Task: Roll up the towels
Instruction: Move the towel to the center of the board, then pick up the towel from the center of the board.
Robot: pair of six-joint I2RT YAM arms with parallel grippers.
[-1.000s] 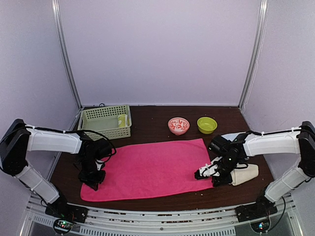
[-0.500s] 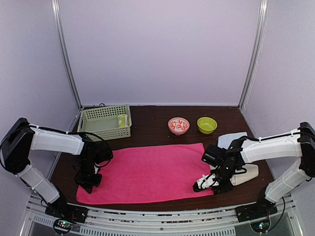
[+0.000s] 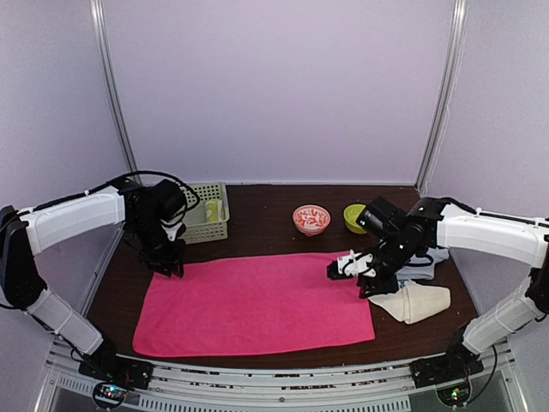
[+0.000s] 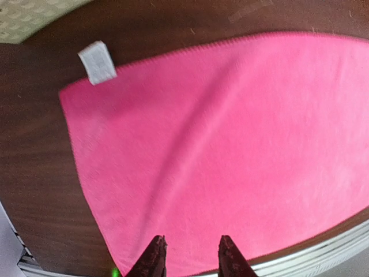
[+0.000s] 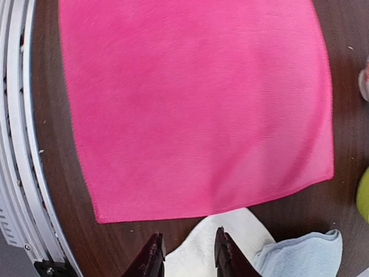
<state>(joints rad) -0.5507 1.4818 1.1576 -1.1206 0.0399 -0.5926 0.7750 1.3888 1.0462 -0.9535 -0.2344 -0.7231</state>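
Note:
A long bright pink towel (image 3: 257, 300) lies spread flat across the middle of the table. My left gripper (image 3: 167, 264) hovers open over its far left corner, and its wrist view shows bare pink cloth (image 4: 219, 133) between the fingers (image 4: 153, 258) and a white label (image 4: 98, 62). My right gripper (image 3: 367, 285) hangs open by the towel's right edge, above a cream towel (image 3: 418, 302) (image 5: 216, 245) lying bunched. A light blue towel (image 5: 302, 254) lies just behind the cream one. A yellow item (image 3: 213, 209) sits in the basket.
A green plastic basket (image 3: 176, 215) stands at the back left, close to my left arm. A red patterned bowl (image 3: 310, 219) and a green bowl (image 3: 353, 220) stand behind the pink towel. The table's metal front rail (image 5: 14, 144) runs along the towel's near edge.
Both grippers drew the pink towel's near corners toward the front edge, then let go. They have opened, risen and moved back to the towel's far side.

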